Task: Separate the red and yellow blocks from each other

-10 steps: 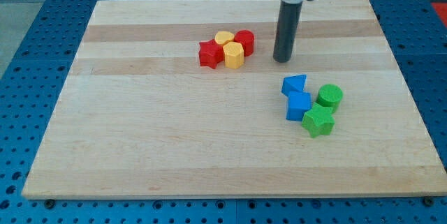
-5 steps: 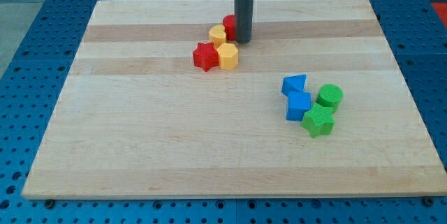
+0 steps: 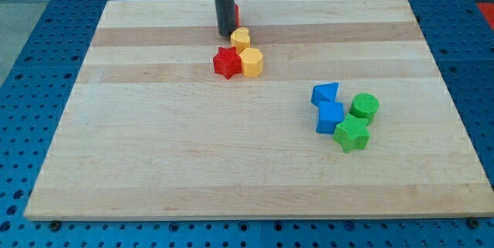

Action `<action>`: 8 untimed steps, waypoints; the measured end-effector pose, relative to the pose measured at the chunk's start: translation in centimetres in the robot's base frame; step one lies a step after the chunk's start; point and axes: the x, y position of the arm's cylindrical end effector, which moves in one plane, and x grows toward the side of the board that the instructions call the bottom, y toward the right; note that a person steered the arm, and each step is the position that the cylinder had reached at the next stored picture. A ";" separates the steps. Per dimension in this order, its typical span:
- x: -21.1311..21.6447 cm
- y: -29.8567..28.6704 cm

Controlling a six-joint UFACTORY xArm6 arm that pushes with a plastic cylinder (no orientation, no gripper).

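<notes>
My tip [image 3: 225,32] rests on the board near the view's top, just left of and above the small yellow block [image 3: 241,38]. A red block [image 3: 235,13] shows only as a sliver behind the rod's right edge, apart from the others. The red star [image 3: 226,62] and the yellow hexagonal block [image 3: 252,62] touch side by side below the small yellow block. The tip stands above the red star, a short gap away.
A blue wedge-like block [image 3: 325,93], a blue cube [image 3: 330,117], a green cylinder [image 3: 364,107] and a green star [image 3: 353,134] cluster at the view's right. The wooden board [image 3: 154,163] lies on a blue perforated table.
The rod swept from right to left along the top of the red and yellow cluster. The red cylinder was pushed up and left, away from the others, and is now mostly hidden behind the rod.
</notes>
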 end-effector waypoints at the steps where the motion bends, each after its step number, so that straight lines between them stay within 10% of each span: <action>1: 2.6 -0.6; 5: -1.5 7.9; 8: 3.1 8.4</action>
